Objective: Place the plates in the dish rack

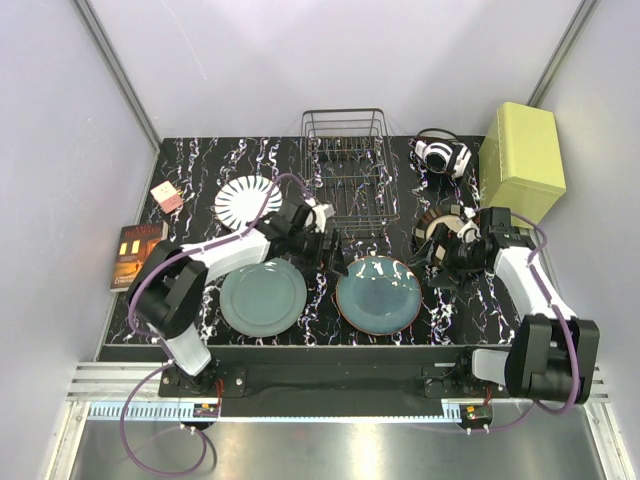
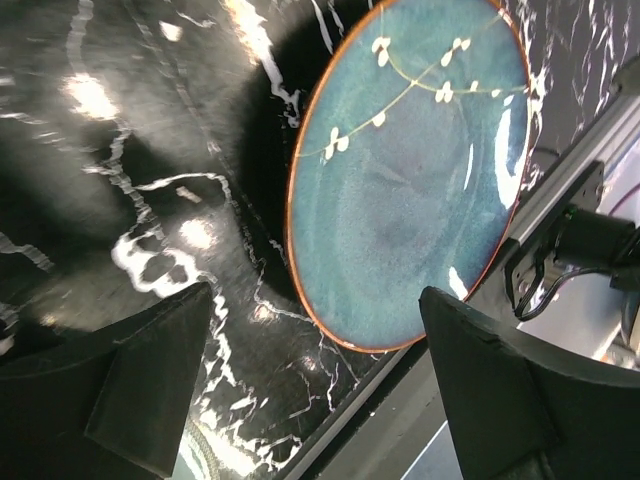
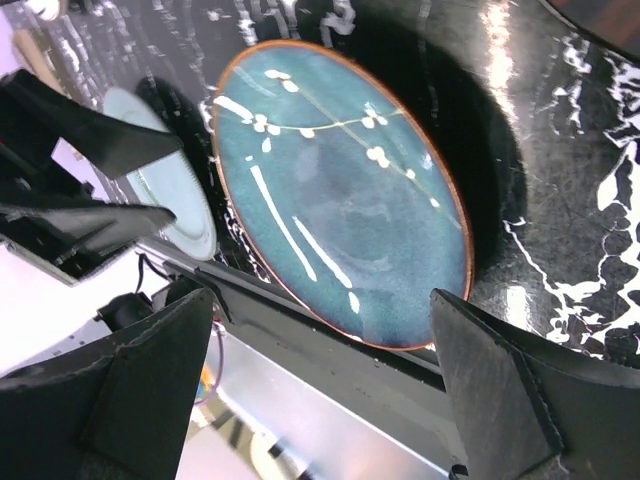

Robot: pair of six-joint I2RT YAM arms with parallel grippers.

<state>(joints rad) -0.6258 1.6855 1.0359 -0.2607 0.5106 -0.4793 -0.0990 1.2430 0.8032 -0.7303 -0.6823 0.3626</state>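
Note:
The dark wire dish rack (image 1: 345,170) stands empty at the back centre. A white plate with black stripes (image 1: 247,200) lies to its left. A plain teal plate (image 1: 263,297) and a brown-rimmed teal plate (image 1: 378,294) lie flat at the front. A cream plate with a brown striped rim (image 1: 441,226) lies at the right, partly hidden by my right arm. My left gripper (image 1: 335,257) is open and empty, just above the gap between the teal plates. My right gripper (image 1: 441,264) is open and empty, beside the brown-rimmed plate's right edge. The brown-rimmed plate also shows in the left wrist view (image 2: 410,170) and the right wrist view (image 3: 340,190).
A yellow-green box (image 1: 522,160) stands at the back right, with black-and-white headphones (image 1: 441,155) beside it. A book (image 1: 135,254) and a small pink item (image 1: 166,197) lie at the left edge. The table's front edge runs close below both teal plates.

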